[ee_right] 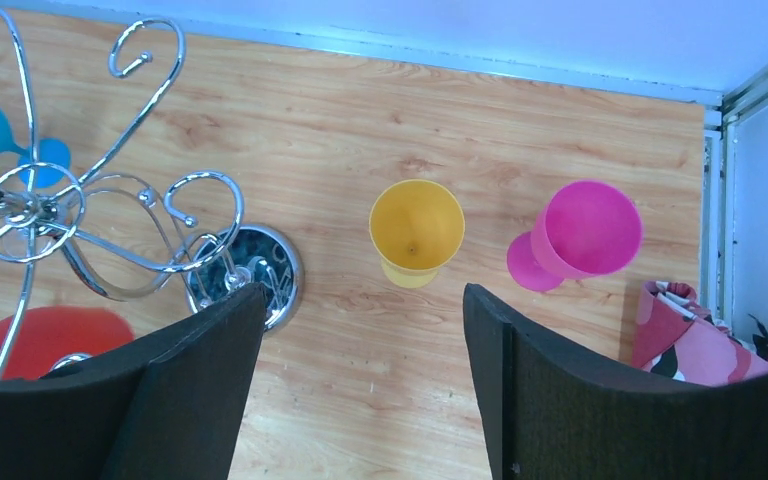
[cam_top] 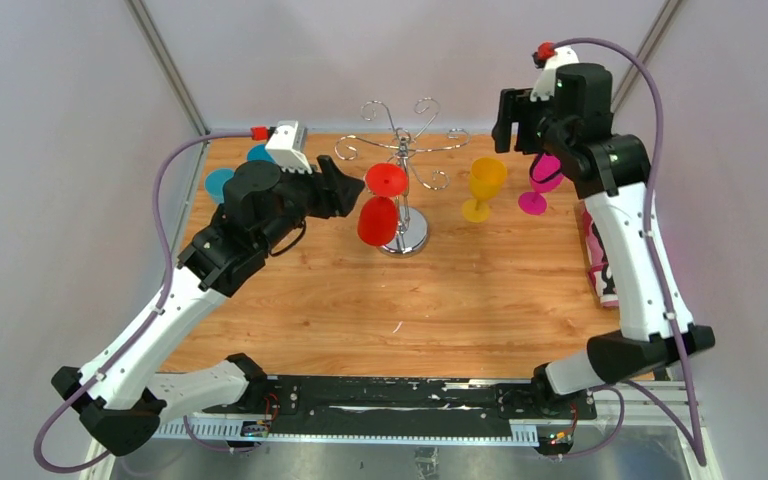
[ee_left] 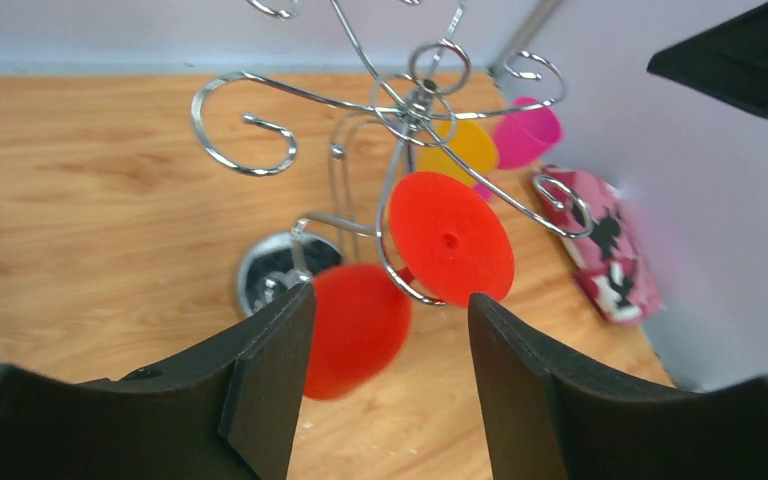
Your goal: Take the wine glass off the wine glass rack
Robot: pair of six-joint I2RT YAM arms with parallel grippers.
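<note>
Approach step: the red wine glass (cam_top: 378,220) hangs inverted on the wine glass rack (cam_top: 401,150), the left gripper (cam_top: 350,190) open beside it, the right gripper (cam_top: 508,125) open and moving. Next, clasp its stem and slide it free

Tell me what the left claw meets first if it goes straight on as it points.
Most likely the red wine glass hanging on the wine glass rack, directly ahead of the left claw; exact depth is unclear.
</note>
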